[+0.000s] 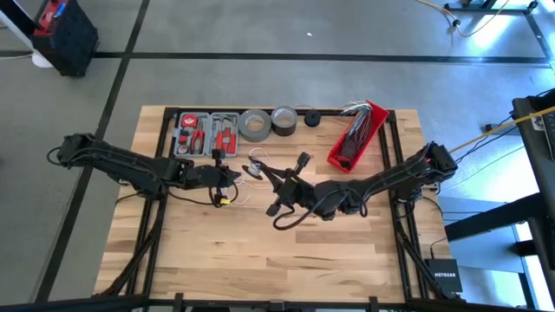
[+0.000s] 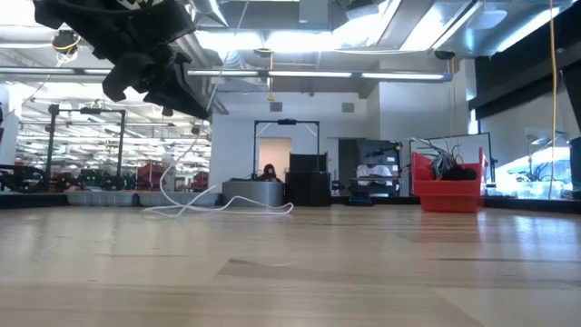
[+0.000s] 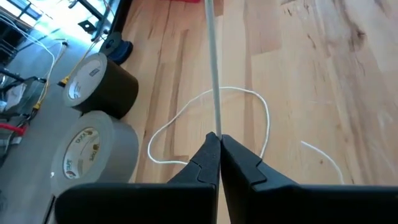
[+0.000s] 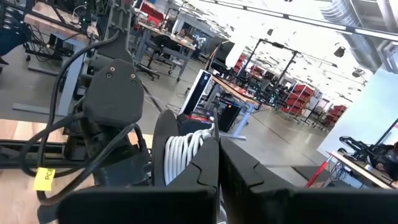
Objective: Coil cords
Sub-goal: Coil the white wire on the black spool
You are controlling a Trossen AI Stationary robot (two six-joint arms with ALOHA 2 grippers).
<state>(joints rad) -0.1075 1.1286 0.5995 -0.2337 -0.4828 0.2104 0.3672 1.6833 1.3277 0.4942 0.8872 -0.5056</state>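
Observation:
The thin white cord runs taut from my left gripper point(image 3: 217, 138) up and away toward my right gripper. Its slack part lies in a loose loop on the table point(image 3: 249, 93) and shows in the low view hanging down to loops on the wood point(image 2: 222, 207). A small coil of several white turns point(image 4: 186, 152) sits at my right gripper point(image 4: 217, 149); in the high view the coil point(image 1: 254, 168) lies between the two grippers at the table's middle. My left gripper point(image 1: 234, 177) is shut on the cord. My right gripper point(image 1: 264, 173) is shut at the coil. My left gripper pinches one strand of the cord point(image 3: 214, 127) between its two fingertips. From the fingers the strand runs straight and taut toward my right gripper, clear of the table. My right gripper is shut with the coil's turns point(image 4: 193, 146) against its fingers; the fingers hide where they meet the cord. The coil is held clear of the table.
One grey and one black tape roll point(image 1: 254, 126) point(image 1: 283, 120) and a small black roll point(image 1: 312, 119) stand at the far edge, beside an open tool case point(image 1: 206, 133). A red bin with wires point(image 1: 357, 136) lies at the far right. Bare wood lies toward the near edge.

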